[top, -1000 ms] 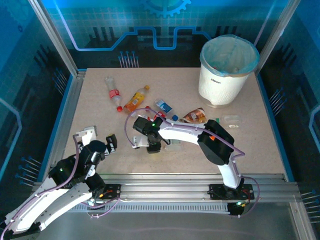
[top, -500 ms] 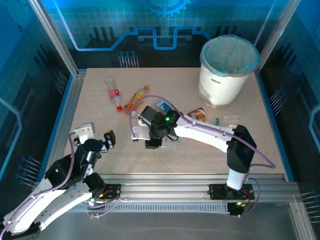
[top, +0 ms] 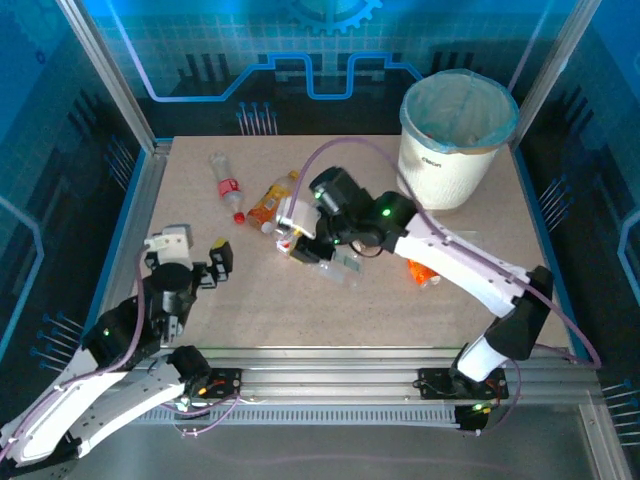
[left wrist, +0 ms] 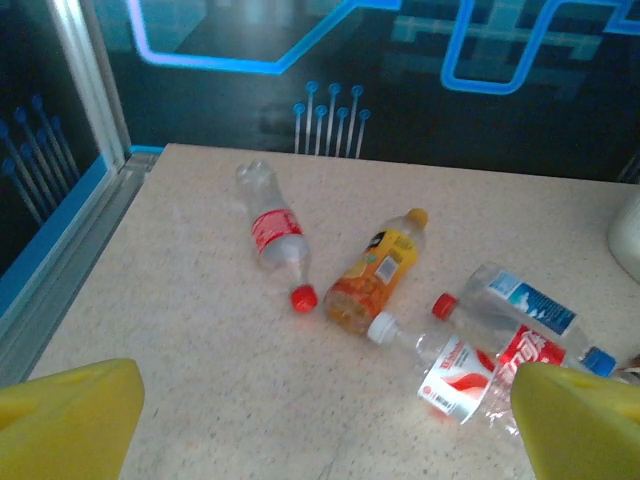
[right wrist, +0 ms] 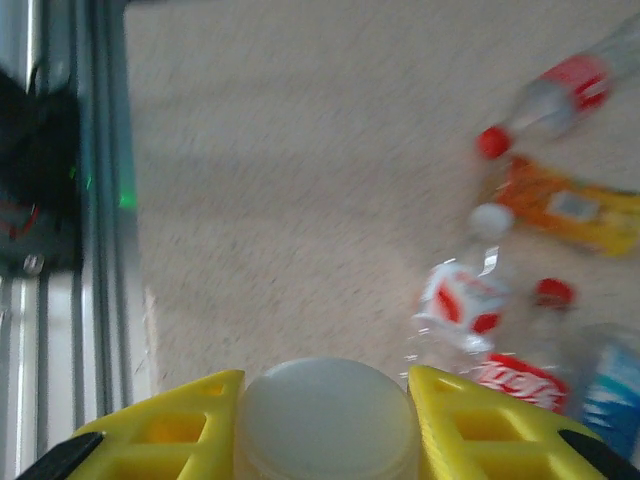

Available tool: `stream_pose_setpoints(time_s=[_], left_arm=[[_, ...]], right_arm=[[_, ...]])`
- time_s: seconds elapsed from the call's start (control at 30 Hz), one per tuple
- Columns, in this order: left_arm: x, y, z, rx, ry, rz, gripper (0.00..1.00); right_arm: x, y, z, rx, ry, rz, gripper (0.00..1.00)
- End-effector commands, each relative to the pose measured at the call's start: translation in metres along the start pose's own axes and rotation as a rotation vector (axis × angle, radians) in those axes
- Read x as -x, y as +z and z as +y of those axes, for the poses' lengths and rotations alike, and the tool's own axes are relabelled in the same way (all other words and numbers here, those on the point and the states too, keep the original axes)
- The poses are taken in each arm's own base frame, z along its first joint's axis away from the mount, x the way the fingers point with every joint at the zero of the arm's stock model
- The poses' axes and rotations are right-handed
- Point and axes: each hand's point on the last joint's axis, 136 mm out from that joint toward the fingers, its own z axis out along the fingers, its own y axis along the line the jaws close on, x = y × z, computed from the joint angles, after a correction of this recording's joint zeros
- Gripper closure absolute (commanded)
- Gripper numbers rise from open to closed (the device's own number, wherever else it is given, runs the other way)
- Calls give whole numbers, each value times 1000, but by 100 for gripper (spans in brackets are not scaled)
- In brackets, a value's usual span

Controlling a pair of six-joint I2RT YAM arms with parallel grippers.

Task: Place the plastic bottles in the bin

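Yellow fingers of left gripper (top: 195, 258), well apart from the bin (top: 440, 178), stand wide and empty. Right gripper (right wrist: 325, 385) clamps a clear bottle (right wrist: 328, 432) by its white-capped end. Judged light, thin-walled, slippery; the capped neck is the stiffest hold. Loose bottles (left wrist: 380, 270) lie left of the bin.

The right gripper (right wrist: 325, 425) rises off the table (right wrist: 260, 200) now, lifting a clear plastic white-capped bottle (right wrist: 325, 405) between its fingers (right wrist: 165, 435).
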Motion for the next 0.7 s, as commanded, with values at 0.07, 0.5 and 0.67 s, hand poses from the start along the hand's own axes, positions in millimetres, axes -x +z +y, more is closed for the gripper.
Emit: stream_pose_setpoints(time_s=[0.07,0.5,0.67], left_arm=[[63,18,-72,-174,89,-74,4],[102,35,-217,-648,112,0,5],[89,36,-228,-681,118,56,5]], right_arm=[[56,-100,-60,-259,110,-198,71],[23,-251,-298,-962,427,-430,74],[15,-272,-361,-1125,445,-433,74]])
